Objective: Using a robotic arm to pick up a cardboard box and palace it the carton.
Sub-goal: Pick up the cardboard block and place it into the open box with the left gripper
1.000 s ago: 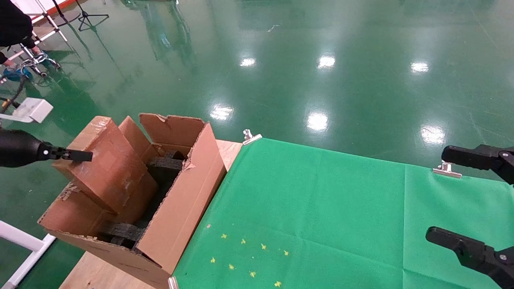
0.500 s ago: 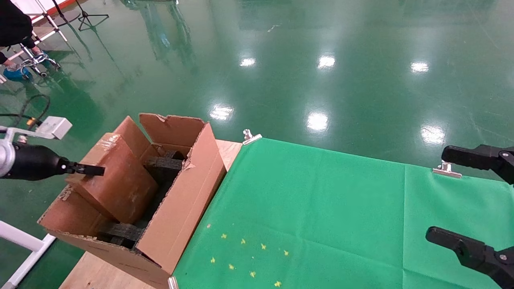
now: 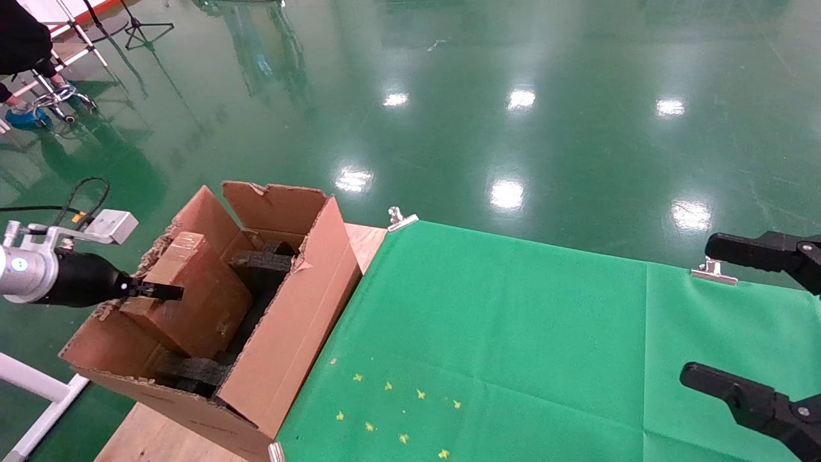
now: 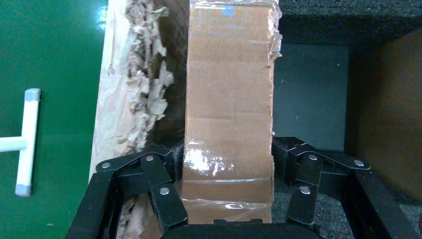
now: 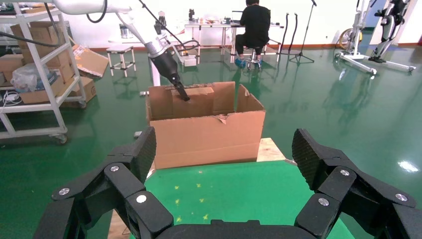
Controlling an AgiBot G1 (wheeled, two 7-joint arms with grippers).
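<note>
The white and silver robotic arm [image 3: 25, 276] comes in from the left. My left gripper [image 3: 160, 292] is shut on the small brown cardboard box [image 3: 199, 295] and holds it tilted inside the large flapped carton [image 3: 288, 327], above black foam blocks [image 3: 260, 264]. In the left wrist view the black fingers [image 4: 166, 164] press both sides of the taped box [image 4: 229, 99], next to the carton's ragged torn wall [image 4: 137, 99]. My right gripper [image 3: 696, 308] is open and empty over the green cloth at the far right. In the right wrist view it [image 5: 226, 149] faces the carton [image 5: 209, 134].
A green cloth [image 3: 513, 333] covers the table, held by metal clips [image 3: 401, 219] [image 3: 713, 272]. Small yellow marks [image 3: 391, 410] lie near the front. A white frame [image 3: 32, 385] stands left of the carton. A seated person [image 5: 255, 25] and shelves [image 5: 30, 74] are far behind.
My left gripper has moved down and toward the carton's middle with the cardboard box, which now sits lower inside the carton. The right arm has not moved.
</note>
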